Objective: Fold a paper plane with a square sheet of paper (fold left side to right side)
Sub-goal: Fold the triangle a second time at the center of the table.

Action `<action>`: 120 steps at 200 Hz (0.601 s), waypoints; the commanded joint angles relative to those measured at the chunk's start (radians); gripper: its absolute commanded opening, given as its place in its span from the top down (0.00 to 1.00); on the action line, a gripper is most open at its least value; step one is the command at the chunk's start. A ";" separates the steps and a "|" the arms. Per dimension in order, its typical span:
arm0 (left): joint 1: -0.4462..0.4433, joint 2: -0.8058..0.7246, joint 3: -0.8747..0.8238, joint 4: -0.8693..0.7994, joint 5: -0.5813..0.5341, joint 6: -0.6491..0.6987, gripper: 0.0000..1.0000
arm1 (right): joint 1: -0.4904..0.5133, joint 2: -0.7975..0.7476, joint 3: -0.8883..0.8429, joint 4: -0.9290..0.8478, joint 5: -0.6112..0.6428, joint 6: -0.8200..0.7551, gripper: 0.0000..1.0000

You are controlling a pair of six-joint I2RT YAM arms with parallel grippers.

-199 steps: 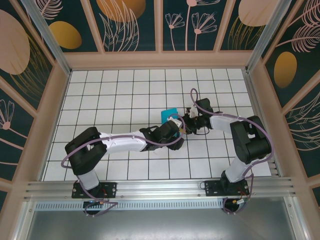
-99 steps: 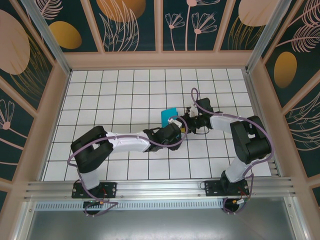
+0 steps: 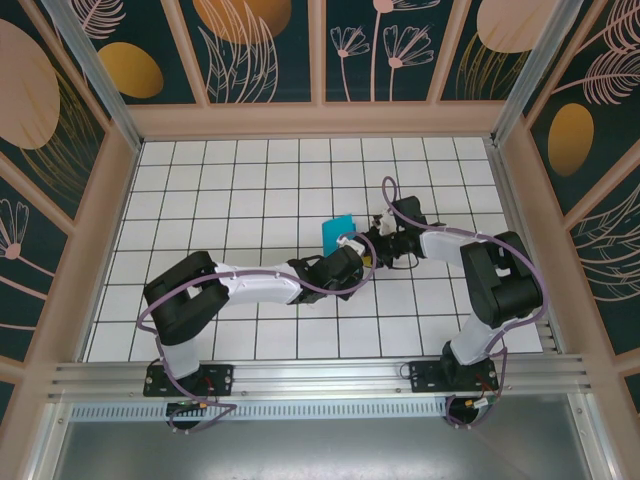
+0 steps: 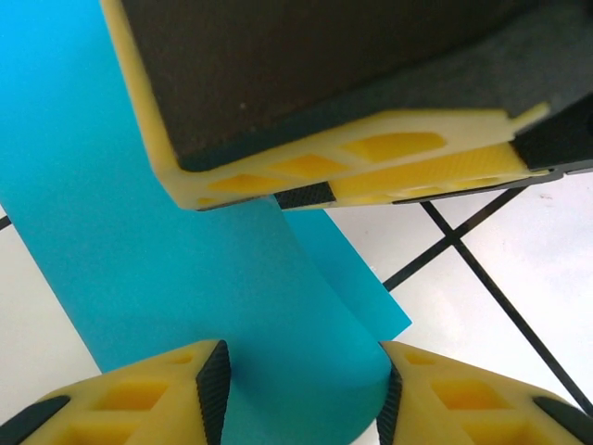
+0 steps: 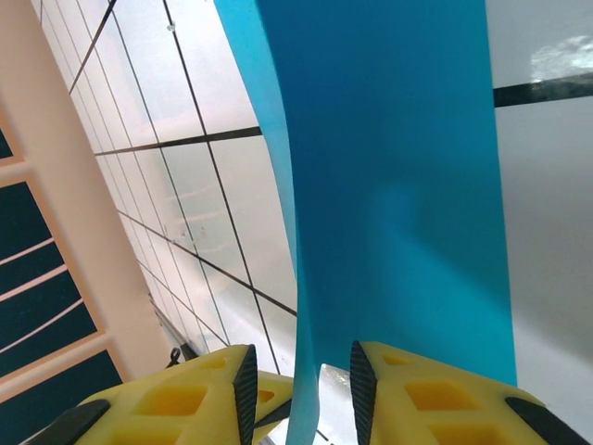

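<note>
The square sheet of paper (image 3: 338, 232), partly folded, rests on the counter (image 3: 230, 190) mid-scene, its long axis running near to far. It is straddled by the open right fingers (image 5: 298, 385) and by the spread left fingers (image 4: 298, 385), both arms equally close.

Since a second ago the left arm's elbow draws in toward its base and rises, the forearm now running more steeply toward the middle of the table; the left gripper (image 3: 352, 262) sits a little nearer the right gripper (image 3: 372, 248) than before; over the last half second the arm barely shifts; the square sheet of paper (image 3: 339, 232) tilts very slightly, its visible blue patch hardly altered.
</note>
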 commanded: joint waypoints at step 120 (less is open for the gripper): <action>0.017 -0.068 -0.052 0.079 0.023 -0.021 0.88 | -0.144 -0.264 -0.111 -0.023 0.129 -0.231 0.29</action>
